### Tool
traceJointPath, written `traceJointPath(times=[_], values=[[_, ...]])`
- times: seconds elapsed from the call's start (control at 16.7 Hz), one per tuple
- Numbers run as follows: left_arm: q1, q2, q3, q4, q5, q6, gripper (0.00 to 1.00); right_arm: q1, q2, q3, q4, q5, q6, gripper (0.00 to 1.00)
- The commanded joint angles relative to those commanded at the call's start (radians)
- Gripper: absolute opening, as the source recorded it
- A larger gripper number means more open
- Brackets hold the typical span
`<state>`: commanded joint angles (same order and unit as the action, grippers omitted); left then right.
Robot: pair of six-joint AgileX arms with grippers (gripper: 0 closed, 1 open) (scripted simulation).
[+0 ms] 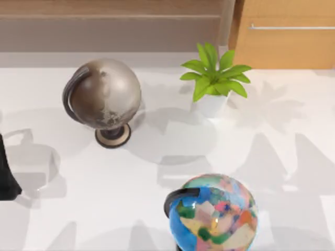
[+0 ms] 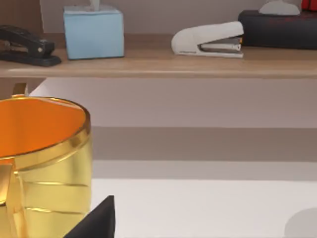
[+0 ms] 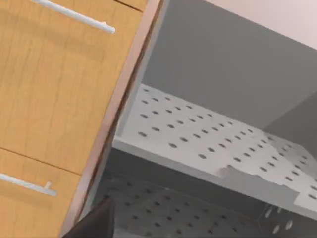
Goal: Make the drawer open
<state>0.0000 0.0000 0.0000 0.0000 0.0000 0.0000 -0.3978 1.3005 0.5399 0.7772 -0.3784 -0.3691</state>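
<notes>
The drawer [image 1: 285, 44] is a light orange-tan wooden front at the table's far right, with a thin silver bar handle [image 1: 291, 27] across it. The right wrist view looks closely at the same cabinet: two orange-tan fronts, one with a handle [image 3: 74, 17] and the other with a handle [image 3: 26, 184], lie flush in one plane. A dark part of my right gripper [image 3: 94, 223] shows near the cabinet's side edge. My left arm [image 1: 7, 175] sits at the table's left edge. A dark part of the left gripper [image 2: 96, 222] shows beside a gold cup [image 2: 44, 168].
A grey globe [image 1: 104, 97] stands left of centre, a potted plant [image 1: 214, 78] in front of the drawer, and a colourful globe [image 1: 214, 214] at the near edge. A duller brown-grey panel [image 1: 110, 26] runs along the back. Beside the cabinet are perforated grey shelves [image 3: 208, 144].
</notes>
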Motion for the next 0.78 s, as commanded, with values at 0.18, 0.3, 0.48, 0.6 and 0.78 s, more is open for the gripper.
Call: traceJointPath(times=[0.18,0.3,0.48,0.6,0.78], values=[[0.0,0.0,0.0,0.0,0.0,0.0,1.0,0.12,0.249,0.102,0.13,0.132,-0.296,1.0],[0.0,0.0,0.0,0.0,0.0,0.0,1.0,0.209,0.413,0.17,0.216,0.225,-0.507,1.0],[0.0,0.0,0.0,0.0,0.0,0.0,1.0,0.344,0.627,0.264,0.334,0.363,-0.801,1.0],[0.0,0.0,0.0,0.0,0.0,0.0,1.0,0.426,0.743,0.317,0.4,0.447,-0.96,1.0],[0.0,0.0,0.0,0.0,0.0,0.0,1.0,0.525,0.87,0.377,0.473,0.544,-1.121,1.0]])
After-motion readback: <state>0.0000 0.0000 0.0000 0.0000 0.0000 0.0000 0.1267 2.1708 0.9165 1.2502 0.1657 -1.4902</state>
